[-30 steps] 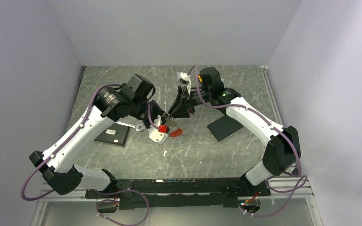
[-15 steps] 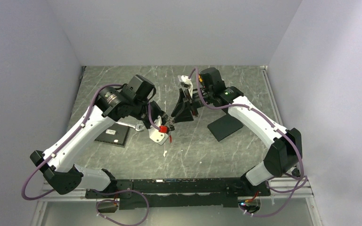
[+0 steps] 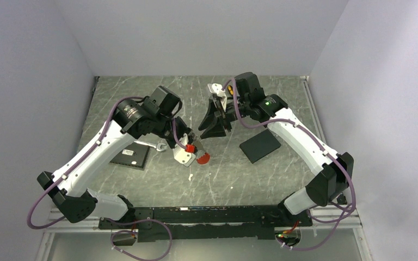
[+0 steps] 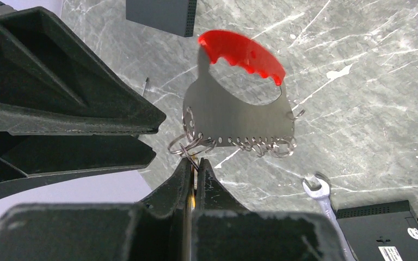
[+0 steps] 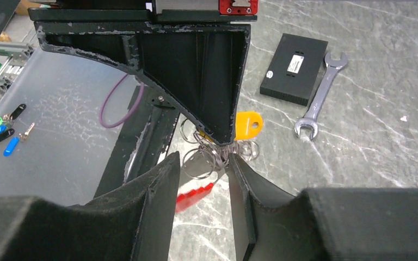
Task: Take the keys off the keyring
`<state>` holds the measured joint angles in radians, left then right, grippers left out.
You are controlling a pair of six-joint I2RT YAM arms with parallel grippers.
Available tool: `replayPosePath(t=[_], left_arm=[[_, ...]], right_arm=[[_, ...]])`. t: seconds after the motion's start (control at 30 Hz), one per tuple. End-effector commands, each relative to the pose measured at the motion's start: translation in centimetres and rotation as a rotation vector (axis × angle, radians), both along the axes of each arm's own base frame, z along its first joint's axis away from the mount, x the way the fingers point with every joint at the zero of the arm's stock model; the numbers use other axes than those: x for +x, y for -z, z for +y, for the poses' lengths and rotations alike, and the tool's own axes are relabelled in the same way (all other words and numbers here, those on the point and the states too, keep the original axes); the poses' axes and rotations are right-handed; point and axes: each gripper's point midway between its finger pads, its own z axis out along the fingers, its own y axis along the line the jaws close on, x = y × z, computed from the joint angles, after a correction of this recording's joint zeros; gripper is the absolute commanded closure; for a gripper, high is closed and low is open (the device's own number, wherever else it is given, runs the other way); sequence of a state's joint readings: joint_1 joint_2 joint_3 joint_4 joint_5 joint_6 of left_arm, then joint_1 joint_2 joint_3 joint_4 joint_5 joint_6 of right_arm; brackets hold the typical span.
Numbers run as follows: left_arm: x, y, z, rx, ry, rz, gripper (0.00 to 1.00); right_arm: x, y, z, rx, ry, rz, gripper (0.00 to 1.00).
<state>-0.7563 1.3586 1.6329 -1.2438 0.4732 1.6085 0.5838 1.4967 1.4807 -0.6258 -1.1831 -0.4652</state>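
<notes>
My left gripper is shut on a yellow key and holds the bunch above the table. From it hangs the keyring: thin wire rings, a silvery plate with a row of small rings, and a red curved strip. My right gripper is open, its fingers either side of the ring cluster, with the right finger against the rings. In the top view the left gripper and right gripper meet at the table's middle, with the red strip below them.
A silver wrench lies next to a black box at the left. A second black box lies at the right. Several coloured key tags lie off the table's near edge.
The right gripper has moved up slightly, still beside the left gripper. The red strip has swung and now faces upward. The left gripper has barely moved, still shut.
</notes>
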Motion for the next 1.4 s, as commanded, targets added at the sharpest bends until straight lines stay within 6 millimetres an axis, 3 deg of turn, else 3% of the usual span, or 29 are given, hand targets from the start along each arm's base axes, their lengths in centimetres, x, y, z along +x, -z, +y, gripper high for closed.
replayPosePath(t=[0.0,0.2,0.47,0.63,1.13,1.27,1.37], left_arm=[[-0.3,-1.6,-0.6,-0.039,0.048,-0.037,1.00],[0.7,-1.7,-0.6,-0.030,-0.093,0.051,1.00],[0.1,-0.6,-0.1,0.000,-0.262,0.235,1.00],[-0.5,-0.1,-0.5,0.010,-0.357,0.376,1.00],[0.2,0.4,-2.0,0.001,-0.786,0.780,1.00],[0.1,-0.3,-2.1,-0.037,-0.835,0.985,1.00],[-0.6,-1.5,-2.2,-0.085,-0.764,1.115,1.00]], right_arm=[[-0.5,-2.2,0.2,0.047,-0.026,-0.083,0.59],[0.5,-2.0,-0.4,0.011,0.050,-0.096,0.59],[3.9,-3.1,-4.3,0.034,0.209,-0.055,0.59],[3.4,-2.5,-4.7,0.029,0.213,-0.034,0.61],[2.6,-1.2,-5.6,0.013,0.242,0.027,0.64],[2.6,-0.6,-5.8,0.013,0.254,0.048,0.66],[2.4,-0.2,-5.7,0.019,0.248,0.069,0.67]])
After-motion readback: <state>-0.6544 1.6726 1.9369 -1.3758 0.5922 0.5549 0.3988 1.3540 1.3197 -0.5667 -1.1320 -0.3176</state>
